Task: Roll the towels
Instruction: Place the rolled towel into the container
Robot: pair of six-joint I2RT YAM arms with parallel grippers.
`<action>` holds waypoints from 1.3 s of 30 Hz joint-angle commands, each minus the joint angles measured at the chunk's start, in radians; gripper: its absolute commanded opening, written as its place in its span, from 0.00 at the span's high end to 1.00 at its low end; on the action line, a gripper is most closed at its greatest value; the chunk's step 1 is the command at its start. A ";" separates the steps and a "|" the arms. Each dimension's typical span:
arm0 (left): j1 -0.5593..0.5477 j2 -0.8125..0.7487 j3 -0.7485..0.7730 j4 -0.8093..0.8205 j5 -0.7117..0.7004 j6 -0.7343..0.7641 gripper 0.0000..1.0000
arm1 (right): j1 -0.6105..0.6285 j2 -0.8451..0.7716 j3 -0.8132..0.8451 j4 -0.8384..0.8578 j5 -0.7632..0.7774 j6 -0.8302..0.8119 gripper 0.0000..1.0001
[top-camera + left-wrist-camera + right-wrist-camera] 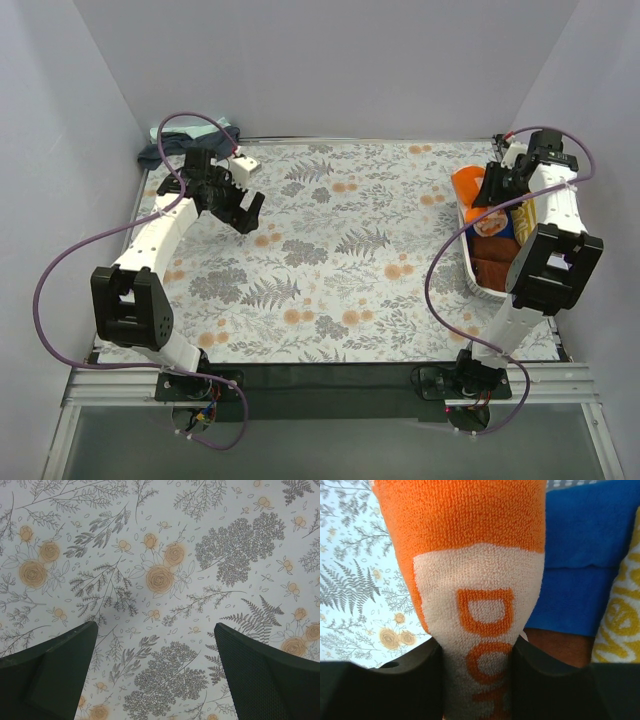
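Right gripper (477,680) clamped on orange towel (470,540), thick fold pinched between both fingers, at far end of basket (468,268) on right side of tabletop (330,260). Blue towel (585,555), brown towel (555,647) and yellow towel (620,620) packed beside it. Left gripper (155,626) spread wide, empty, over tabletop. Terry looks soft, light, floppy: will sag and drape, not slip. Mid-fold pinch bunches cloth; likely better to take a corner or short edge, lay flat, then roll.
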 commanded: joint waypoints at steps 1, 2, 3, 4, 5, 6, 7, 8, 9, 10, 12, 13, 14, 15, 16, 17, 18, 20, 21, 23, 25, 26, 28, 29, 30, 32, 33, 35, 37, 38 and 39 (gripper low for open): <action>-0.004 -0.028 -0.008 0.018 -0.026 -0.006 0.02 | 0.005 -0.034 -0.061 0.054 0.033 0.022 0.99; -0.002 -0.028 -0.008 0.018 -0.026 -0.005 0.02 | 0.005 -0.046 -0.075 0.069 0.060 0.019 0.99; -0.004 -0.028 -0.010 0.018 -0.028 -0.005 0.02 | 0.010 -0.068 -0.085 0.083 0.073 0.019 0.99; -0.004 -0.031 -0.008 0.020 -0.029 -0.002 0.02 | 0.014 -0.077 -0.098 0.102 0.087 0.012 0.99; -0.004 -0.030 -0.008 0.020 -0.032 0.000 0.02 | 0.017 -0.089 -0.104 0.109 0.117 0.010 0.99; -0.004 -0.028 -0.010 0.021 -0.034 -0.002 0.02 | 0.024 -0.094 -0.108 0.117 0.130 0.004 0.99; -0.004 -0.026 -0.010 0.023 -0.035 -0.002 0.02 | 0.030 -0.099 -0.115 0.135 0.148 0.001 0.99; -0.004 -0.023 -0.008 0.023 -0.034 -0.002 0.02 | 0.033 -0.105 -0.127 0.145 0.186 -0.005 0.99; -0.002 -0.023 -0.010 0.023 -0.034 -0.003 0.02 | 0.037 -0.109 -0.136 0.154 0.203 -0.008 0.99; -0.004 -0.023 -0.007 0.023 -0.034 -0.006 0.02 | 0.040 -0.114 -0.144 0.172 0.220 -0.007 0.99; -0.004 -0.023 -0.008 0.020 -0.034 -0.006 0.02 | 0.043 -0.129 -0.161 0.188 0.258 -0.014 0.99; -0.002 -0.023 -0.010 0.021 -0.034 -0.005 0.02 | 0.045 -0.134 -0.165 0.200 0.272 -0.014 0.99; -0.004 -0.025 -0.013 0.021 -0.035 -0.005 0.02 | 0.047 -0.145 -0.173 0.208 0.295 -0.017 0.99; -0.004 -0.025 -0.013 0.021 -0.040 0.000 0.02 | 0.053 -0.146 -0.182 0.212 0.303 -0.023 0.99; -0.004 -0.023 -0.014 0.021 -0.042 0.000 0.02 | 0.057 -0.149 -0.188 0.218 0.336 -0.027 0.99; -0.004 -0.023 -0.014 0.021 -0.042 0.000 0.02 | 0.060 -0.152 -0.193 0.221 0.367 -0.025 0.99; -0.004 -0.023 -0.016 0.020 -0.038 0.000 0.02 | 0.068 -0.160 -0.205 0.228 0.381 -0.027 0.99; -0.004 -0.020 -0.016 0.023 -0.038 -0.002 0.02 | 0.077 -0.171 -0.226 0.258 0.432 -0.027 0.99; -0.004 -0.019 -0.014 0.023 -0.037 -0.002 0.02 | 0.083 -0.180 -0.237 0.269 0.450 -0.027 0.99; -0.004 -0.017 -0.013 0.023 -0.032 -0.005 0.02 | 0.115 -0.182 -0.260 0.278 0.470 -0.037 0.99; -0.004 -0.017 -0.017 0.023 -0.032 -0.003 0.02 | 0.145 -0.188 -0.285 0.284 0.475 -0.039 0.99; -0.004 -0.019 -0.019 0.024 -0.034 -0.005 0.02 | 0.152 -0.185 -0.289 0.287 0.484 -0.039 0.99; -0.004 -0.019 -0.023 0.021 -0.037 -0.005 0.02 | 0.168 -0.177 -0.297 0.286 0.492 -0.037 0.99; -0.004 -0.019 -0.025 0.023 -0.040 -0.002 0.02 | 0.169 -0.169 -0.302 0.286 0.498 -0.034 0.97; -0.004 -0.019 -0.027 0.021 -0.042 0.000 0.02 | 0.172 -0.165 -0.306 0.284 0.505 -0.033 0.93; -0.004 -0.019 -0.027 0.021 -0.049 0.001 0.02 | 0.174 -0.152 -0.317 0.283 0.521 -0.031 0.87; -0.004 -0.019 -0.027 0.023 -0.051 0.003 0.02 | 0.174 -0.149 -0.319 0.280 0.525 -0.033 0.87; -0.004 -0.017 -0.025 0.021 -0.051 0.003 0.02 | 0.174 -0.149 -0.332 0.277 0.525 -0.030 0.83; -0.004 -0.014 -0.025 0.020 -0.049 0.005 0.02 | 0.174 -0.152 -0.337 0.272 0.527 -0.031 0.77; -0.004 -0.013 -0.023 0.021 -0.048 0.003 0.02 | 0.174 -0.154 -0.337 0.268 0.529 -0.033 0.71; -0.004 -0.013 -0.025 0.023 -0.048 0.005 0.02 | 0.174 -0.155 -0.337 0.266 0.532 -0.036 0.71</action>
